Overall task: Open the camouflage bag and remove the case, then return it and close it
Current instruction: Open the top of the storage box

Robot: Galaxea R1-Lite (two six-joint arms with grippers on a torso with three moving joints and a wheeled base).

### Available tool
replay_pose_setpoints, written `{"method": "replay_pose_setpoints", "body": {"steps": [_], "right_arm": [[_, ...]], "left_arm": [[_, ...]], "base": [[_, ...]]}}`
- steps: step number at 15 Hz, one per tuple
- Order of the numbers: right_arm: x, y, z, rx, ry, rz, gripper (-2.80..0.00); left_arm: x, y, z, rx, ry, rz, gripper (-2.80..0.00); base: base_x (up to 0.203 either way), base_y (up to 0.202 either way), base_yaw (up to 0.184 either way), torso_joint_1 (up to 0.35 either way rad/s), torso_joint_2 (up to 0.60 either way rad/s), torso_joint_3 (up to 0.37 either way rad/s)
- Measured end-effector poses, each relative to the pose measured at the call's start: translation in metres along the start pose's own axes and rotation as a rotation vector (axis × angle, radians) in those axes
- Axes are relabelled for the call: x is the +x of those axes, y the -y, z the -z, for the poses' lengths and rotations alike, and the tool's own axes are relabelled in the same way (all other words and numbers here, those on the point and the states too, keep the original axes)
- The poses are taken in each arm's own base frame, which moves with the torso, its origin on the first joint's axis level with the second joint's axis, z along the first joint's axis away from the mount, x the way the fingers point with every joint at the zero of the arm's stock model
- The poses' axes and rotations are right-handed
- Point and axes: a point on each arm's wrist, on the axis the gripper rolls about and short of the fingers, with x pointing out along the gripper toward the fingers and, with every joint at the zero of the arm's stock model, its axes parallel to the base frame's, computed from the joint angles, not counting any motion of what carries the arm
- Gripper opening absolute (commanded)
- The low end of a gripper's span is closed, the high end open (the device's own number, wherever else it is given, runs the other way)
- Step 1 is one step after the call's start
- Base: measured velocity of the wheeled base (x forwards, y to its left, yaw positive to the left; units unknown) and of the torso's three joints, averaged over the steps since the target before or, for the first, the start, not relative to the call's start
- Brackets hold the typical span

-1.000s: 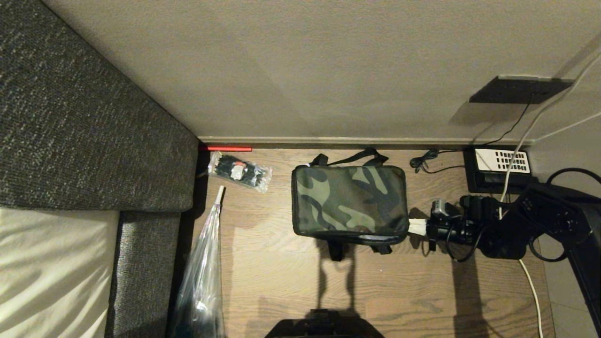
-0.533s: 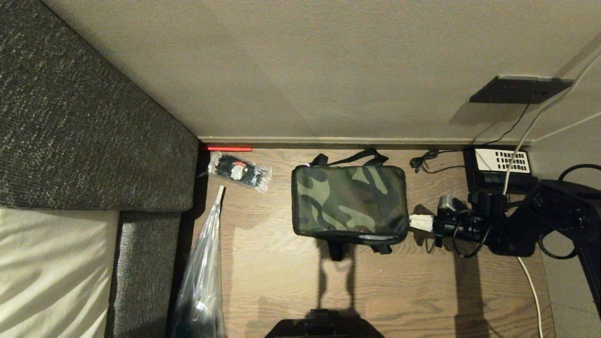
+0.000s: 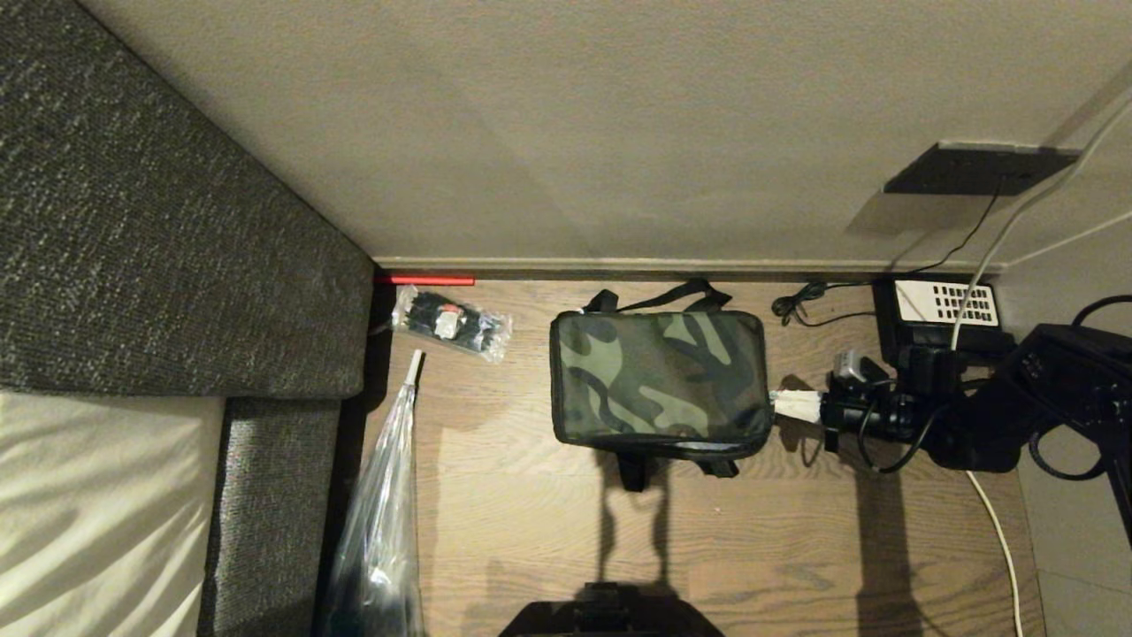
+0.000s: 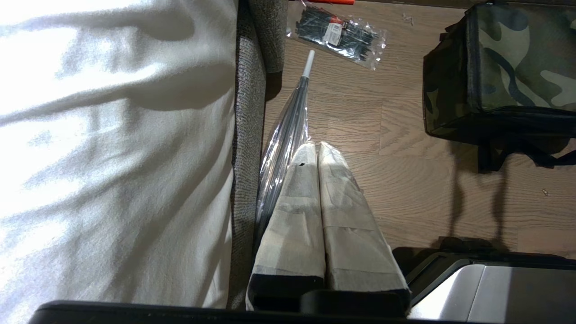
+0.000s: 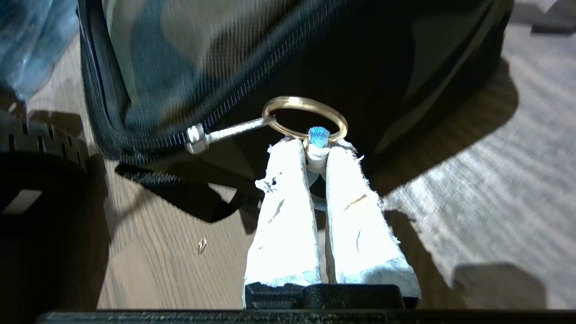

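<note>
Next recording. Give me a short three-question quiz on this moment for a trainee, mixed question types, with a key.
1. True or false: the camouflage bag lies on the floor with its lid zipped shut.
2. What is the right gripper clamped on?
A. a black strap
B. the brass ring on the zip pull
C. the packet of black ties
3. Fill in: the left gripper hangs with its fingers pressed together beside the ____ plastic sleeve.

Key
1. True: the zip line runs closed along the edge and no lining shows.
2. B: the taped fingers pinch the ring at the bag's right end.
3. Clear.
</note>
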Motion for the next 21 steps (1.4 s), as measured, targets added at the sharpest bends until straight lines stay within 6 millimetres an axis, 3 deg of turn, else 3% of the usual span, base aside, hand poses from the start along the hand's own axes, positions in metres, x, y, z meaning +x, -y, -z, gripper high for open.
{"method": "replay_pose_setpoints", "body": {"steps": [21], "right_arm": [[0.002, 0.018, -0.026, -0.031, 0.027, 0.031, -2.80]], "left_arm": [[0.000, 0.000, 0.000, 0.000, 0.000, 0.000, -2.80]], "base": [[0.000, 0.000, 0.000, 0.000, 0.00, 0.000]]}}
